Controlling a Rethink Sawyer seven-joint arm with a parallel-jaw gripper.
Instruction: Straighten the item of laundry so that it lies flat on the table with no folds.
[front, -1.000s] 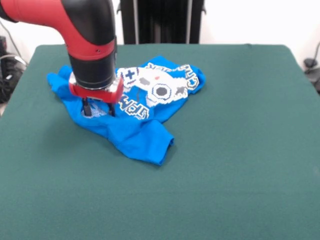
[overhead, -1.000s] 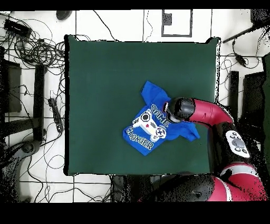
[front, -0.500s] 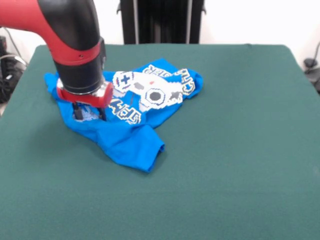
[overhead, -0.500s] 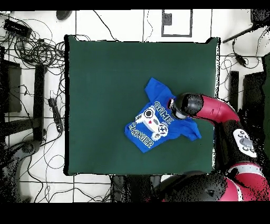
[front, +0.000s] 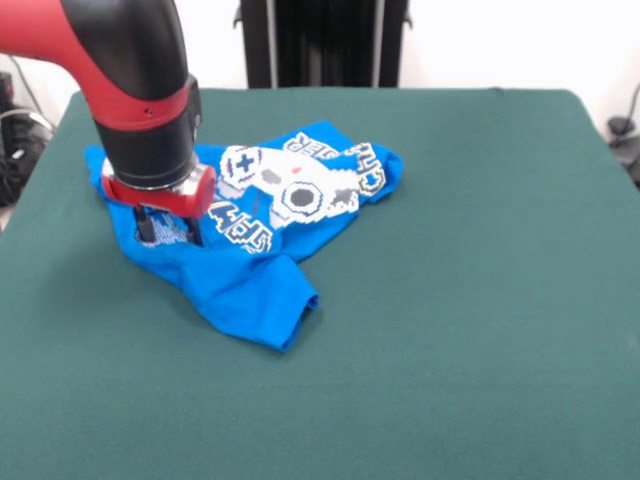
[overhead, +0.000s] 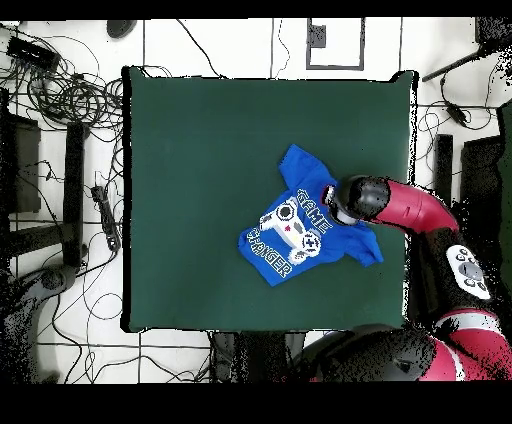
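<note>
on the green tabletop (front: 480, 300) the blue shirt (front: 250, 285) lies crumpled near my gripper (front: 166, 228), which is open, so i fear dragging makes new folds.

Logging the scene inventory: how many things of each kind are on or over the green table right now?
Blue T-shirt: 1
Robot gripper, down on the shirt: 1
Green table: 1
Total: 3

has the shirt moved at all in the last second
Yes. In the front view the blue T-shirt has slid toward the table's left edge and slightly nearer the camera, dragged along with the claw planted on it.
</note>
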